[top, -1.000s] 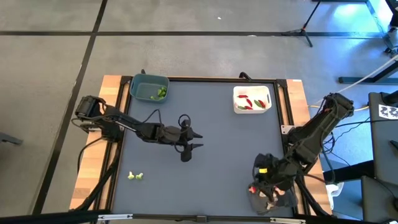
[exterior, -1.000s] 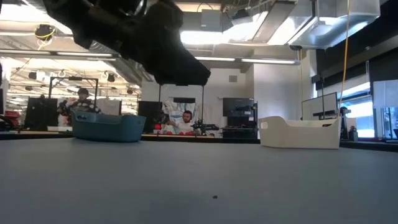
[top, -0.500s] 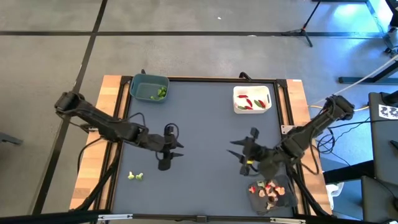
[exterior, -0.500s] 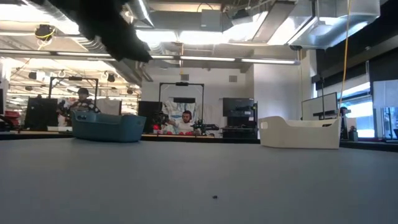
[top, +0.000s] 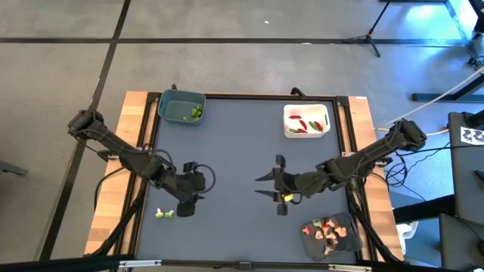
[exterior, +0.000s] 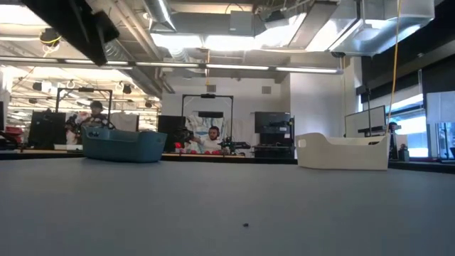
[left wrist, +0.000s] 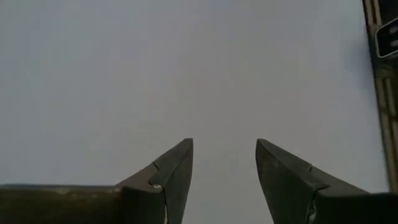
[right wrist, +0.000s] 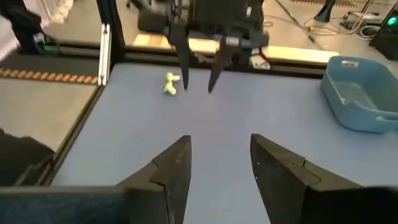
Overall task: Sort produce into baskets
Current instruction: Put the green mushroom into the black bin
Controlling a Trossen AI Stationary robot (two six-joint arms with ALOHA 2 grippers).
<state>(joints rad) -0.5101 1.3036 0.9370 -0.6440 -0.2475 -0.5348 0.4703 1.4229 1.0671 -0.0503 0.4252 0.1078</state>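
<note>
Two yellow-green produce pieces (top: 164,214) lie on the table near its near-left corner; they also show in the right wrist view (right wrist: 169,84). My left gripper (top: 186,208) is open and empty just right of them, over bare table (left wrist: 224,146). My right gripper (top: 265,185) is open and empty over the table's middle (right wrist: 219,142), pointing left. The blue-grey tub (top: 182,106) at the far left holds green pieces. The white tub (top: 306,121) at the far right holds red ones. The dark grey tray (top: 330,234) at the near right holds red and pale tan ones.
The table mat between the two grippers is bare. In the low view the blue-grey tub (exterior: 121,146) and the white tub (exterior: 341,151) stand at the far edge, with people in the room behind. A black frame rail runs round the mat.
My left gripper has gone from the table's middle toward the near-left, close to the yellow-green pieces. My right gripper has gone from over the dark grey tray toward the table's middle and now points left.
</note>
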